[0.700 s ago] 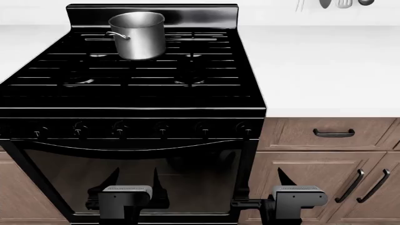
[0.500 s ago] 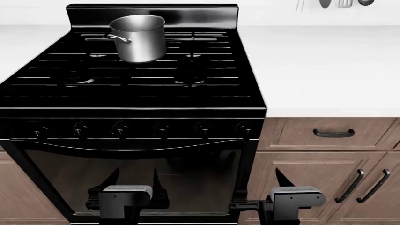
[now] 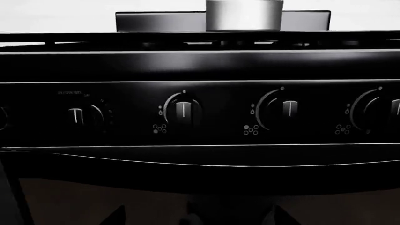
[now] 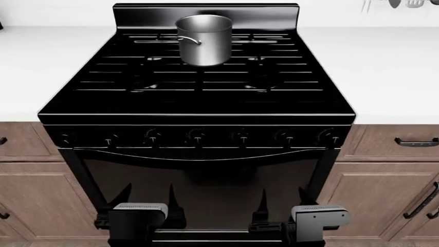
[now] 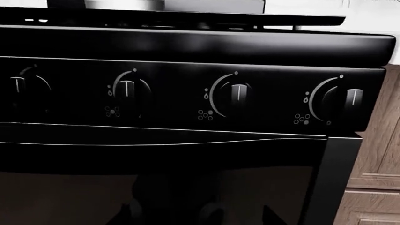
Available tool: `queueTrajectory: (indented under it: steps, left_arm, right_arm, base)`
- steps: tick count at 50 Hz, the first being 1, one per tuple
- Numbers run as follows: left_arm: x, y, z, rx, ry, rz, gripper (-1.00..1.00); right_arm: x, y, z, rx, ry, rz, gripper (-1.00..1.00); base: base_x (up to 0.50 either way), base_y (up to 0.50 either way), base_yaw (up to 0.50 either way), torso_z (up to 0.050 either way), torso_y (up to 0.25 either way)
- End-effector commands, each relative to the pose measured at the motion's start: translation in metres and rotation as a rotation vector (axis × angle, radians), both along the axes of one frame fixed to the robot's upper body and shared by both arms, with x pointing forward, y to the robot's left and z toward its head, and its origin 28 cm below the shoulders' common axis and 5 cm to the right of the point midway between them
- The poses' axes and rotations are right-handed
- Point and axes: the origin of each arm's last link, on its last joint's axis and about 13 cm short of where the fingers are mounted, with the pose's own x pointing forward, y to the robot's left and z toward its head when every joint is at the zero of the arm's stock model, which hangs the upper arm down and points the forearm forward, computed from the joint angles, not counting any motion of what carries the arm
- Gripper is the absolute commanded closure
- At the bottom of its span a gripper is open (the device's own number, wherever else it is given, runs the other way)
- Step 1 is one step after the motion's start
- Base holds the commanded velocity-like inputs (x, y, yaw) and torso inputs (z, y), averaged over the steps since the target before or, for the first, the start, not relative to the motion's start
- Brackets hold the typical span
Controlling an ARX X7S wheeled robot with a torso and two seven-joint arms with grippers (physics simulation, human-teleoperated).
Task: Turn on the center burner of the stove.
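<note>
The glossy black stove [image 4: 199, 103] fills the middle of the head view, with bar grates, a raised back panel and an oven door. Seven black knobs run along its front; the middle knob [image 4: 197, 136] points straight up like the others. My left gripper [image 4: 147, 198] is open and empty, low in front of the oven door, left of centre. My right gripper [image 4: 282, 198] is open and empty, low before the door's right side. Both are well below the knobs and touch nothing. The left wrist view shows several knobs [image 3: 181, 110], and so does the right wrist view [image 5: 234, 93].
A steel pot [image 4: 204, 38] stands on the back centre grate. White counters [image 4: 398, 67] flank the stove. Brown cabinets with dark handles [image 4: 415, 141] sit below them on both sides. Utensils hang at the top right.
The head view has shifted, so the stove now sits centred instead of at the left. My right gripper now stands before the oven door rather than the cabinet. Both grippers stay open.
</note>
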Motion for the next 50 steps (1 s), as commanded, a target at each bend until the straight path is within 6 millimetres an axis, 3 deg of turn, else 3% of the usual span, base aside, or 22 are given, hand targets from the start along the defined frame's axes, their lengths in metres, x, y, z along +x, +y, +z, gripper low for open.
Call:
queueTrajectory:
  steps: [1, 8, 17, 32, 38, 50]
  left_arm:
    - [-0.001, 0.000, 0.001, 0.003, -0.003, -0.004, -1.00]
    - [-0.001, 0.000, 0.001, 0.003, -0.004, -0.007, -1.00]
    - [0.000, 0.000, 0.003, 0.009, -0.010, -0.009, -1.00]
    - [-0.001, -0.001, 0.003, 0.003, -0.011, -0.015, -1.00]
    - [-0.001, -0.001, 0.003, 0.002, -0.008, -0.014, -1.00]
    - [0.000, -0.001, 0.004, -0.002, -0.012, -0.012, -1.00]
  right_arm:
    - [-0.001, -0.001, 0.000, 0.022, 0.002, -0.008, -1.00]
    - [-0.001, -0.003, 0.001, 0.047, -0.016, -0.012, -1.00]
    - [-0.002, -0.003, 0.002, 0.108, -0.009, 0.000, -1.00]
    - [-0.004, -0.004, 0.002, 0.111, -0.003, 0.003, -1.00]
    - [-0.005, -0.001, 0.013, 0.100, 0.071, 0.055, -1.00]
    - [0.013, 0.001, 0.029, 0.089, 0.046, 0.087, -1.00]
  base:
    - [-0.05, 0.50, 0.00, 0.000, 0.000]
    - [-0.02, 0.50, 0.00, 0.000, 0.000]
    - [0.00, 0.00, 0.00, 0.000, 0.000]
    - [0.45, 0.00, 0.00, 0.000, 0.000]
    - [0.00, 0.00, 0.00, 0.000, 0.000]
    - [0.00, 0.00, 0.00, 0.000, 0.000]
